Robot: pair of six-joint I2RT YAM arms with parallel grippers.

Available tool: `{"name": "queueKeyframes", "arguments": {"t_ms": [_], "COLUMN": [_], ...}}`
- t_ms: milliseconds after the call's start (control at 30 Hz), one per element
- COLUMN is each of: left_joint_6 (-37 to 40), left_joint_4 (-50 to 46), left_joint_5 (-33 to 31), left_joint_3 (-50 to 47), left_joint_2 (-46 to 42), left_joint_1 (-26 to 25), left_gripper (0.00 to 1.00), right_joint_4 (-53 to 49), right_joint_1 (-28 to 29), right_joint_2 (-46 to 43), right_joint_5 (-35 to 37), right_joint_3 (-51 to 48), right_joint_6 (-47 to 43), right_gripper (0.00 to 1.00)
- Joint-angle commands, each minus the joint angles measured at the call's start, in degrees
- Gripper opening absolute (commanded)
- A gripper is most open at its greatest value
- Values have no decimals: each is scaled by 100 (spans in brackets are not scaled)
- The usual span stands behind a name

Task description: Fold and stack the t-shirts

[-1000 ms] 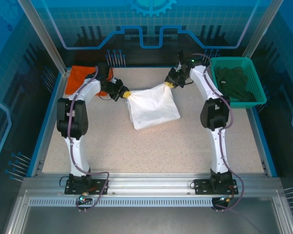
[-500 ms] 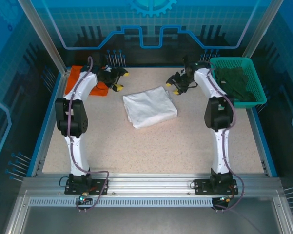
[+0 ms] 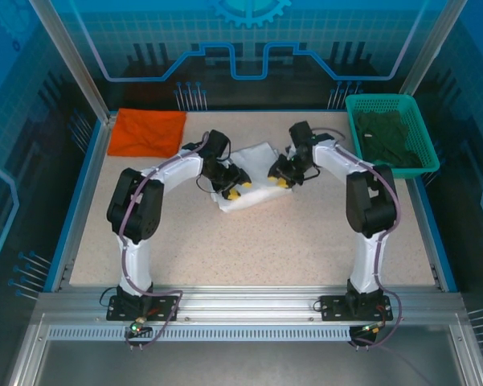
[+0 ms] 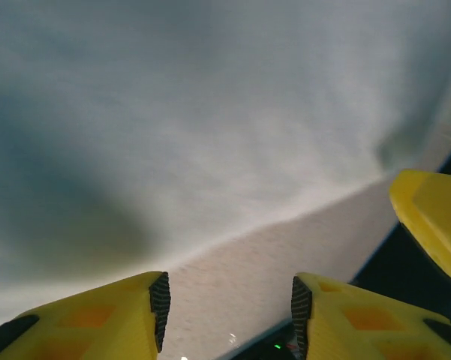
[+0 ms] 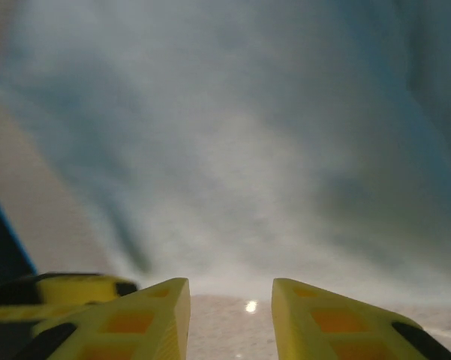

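The white t-shirt (image 3: 255, 167) lies folded in the middle of the table. My left gripper (image 3: 237, 188) is low at its near left edge and my right gripper (image 3: 278, 179) at its near right edge, their tips facing each other. In the left wrist view the left gripper (image 4: 229, 311) is open over bare table, with the white t-shirt (image 4: 210, 112) just ahead. The right gripper (image 5: 230, 315) is also open over bare table, the white t-shirt (image 5: 248, 150) beyond its tips. The orange t-shirt (image 3: 149, 131) lies flat at the back left corner.
A green basket (image 3: 355, 104) holding dark green cloth (image 3: 390, 137) stands at the back right. Blue rails edge the table (image 3: 249, 241). The speckled top in front of the white shirt is bare.
Both grippers let go of the white shirt's far corners and it dropped flat. The arms drew back, then came down to the shirt's near edge.
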Motion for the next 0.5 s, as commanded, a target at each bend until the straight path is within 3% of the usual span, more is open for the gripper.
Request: {"name": "queueKeyframes", "arguments": {"t_ms": [0,167,333,467], "left_joint_6": [519,902,1155,1257], "left_joint_4": [-186,-108,-276,-609], "left_joint_5": [-421,-585,-424,-475], "left_joint_3": [-316,-1296,-2135,-2639], "left_joint_2": [282,-131,-1011,-1770], "left_joint_1": [-102,-184,-394,-445], "left_gripper": [48,48,49,50], "right_joint_4": [216,499,1077,1327], "right_joint_1": [-139,165,784,1009], "right_joint_2": [38,-513,-1979,-3283], "right_joint_5": [102,-19,79,249], "right_joint_3": [-712,-1843,-3426,-4613], "right_joint_6": [55,119,706,1292], "right_gripper": [35,35,38,46]}}
